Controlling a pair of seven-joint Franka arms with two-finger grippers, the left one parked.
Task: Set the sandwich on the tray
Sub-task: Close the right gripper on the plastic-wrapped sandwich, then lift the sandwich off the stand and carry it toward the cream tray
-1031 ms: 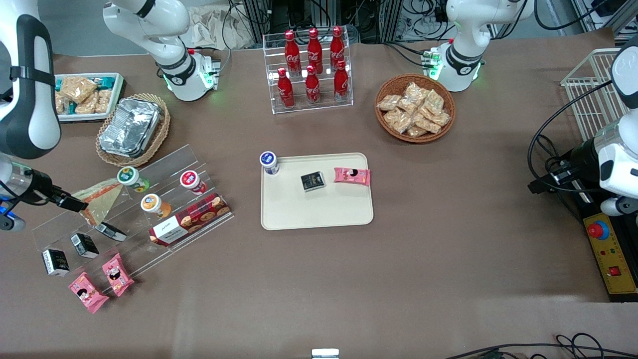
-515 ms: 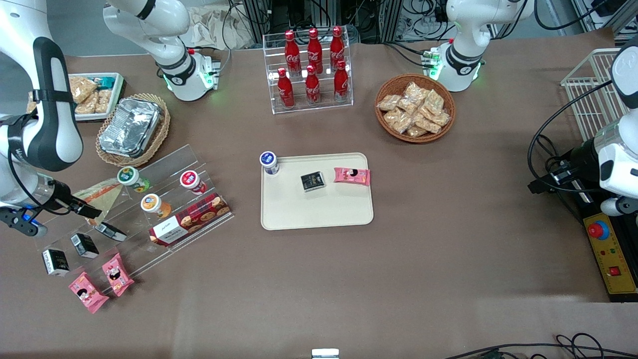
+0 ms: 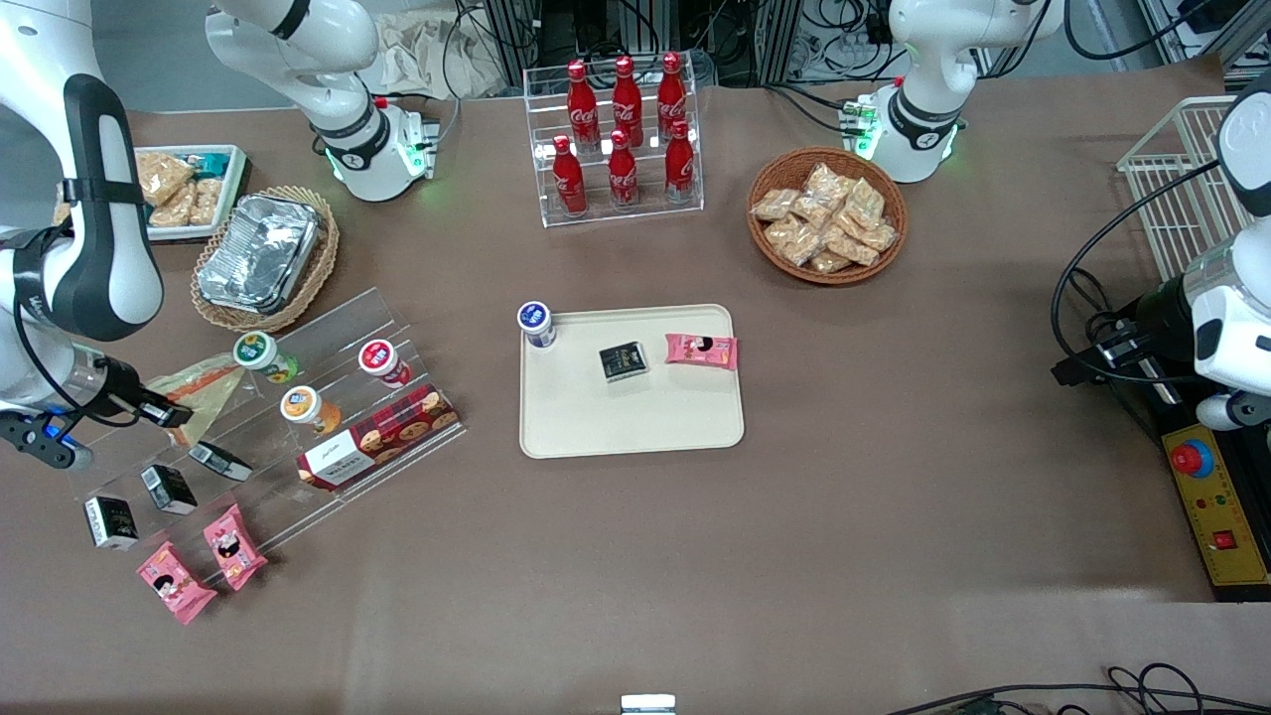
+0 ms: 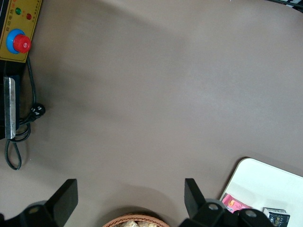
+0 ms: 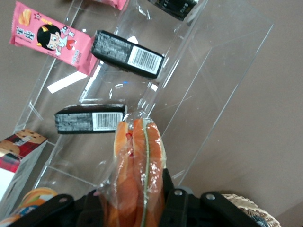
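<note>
The sandwich (image 3: 204, 389), a plastic-wrapped wedge with orange and green filling, sits on the clear acrylic display stand (image 3: 328, 343) at the working arm's end of the table. My right gripper (image 3: 167, 414) is closing on the sandwich's wide end; in the right wrist view the sandwich (image 5: 138, 161) stands edge-on between the black fingers (image 5: 176, 204) of the gripper (image 5: 137, 208). The cream tray (image 3: 635, 422) lies at the table's middle, toward the parked arm from the stand. It holds a blue-lidded cup (image 3: 535, 322), a black packet (image 3: 624, 360) and a pink snack packet (image 3: 701, 350).
On the stand are lidded cups (image 3: 301, 405), a red cookie box (image 3: 382, 435) and black packets (image 3: 167, 488); pink packets (image 3: 177, 583) lie nearer the camera. A foil container in a basket (image 3: 260, 254), a cola rack (image 3: 621, 139) and a cracker basket (image 3: 826, 214) stand farther from the camera.
My right arm has come down over the stand and the gripper is closing on the sandwich's wide end. The sandwich has tipped and shifted slightly in the last half second.
</note>
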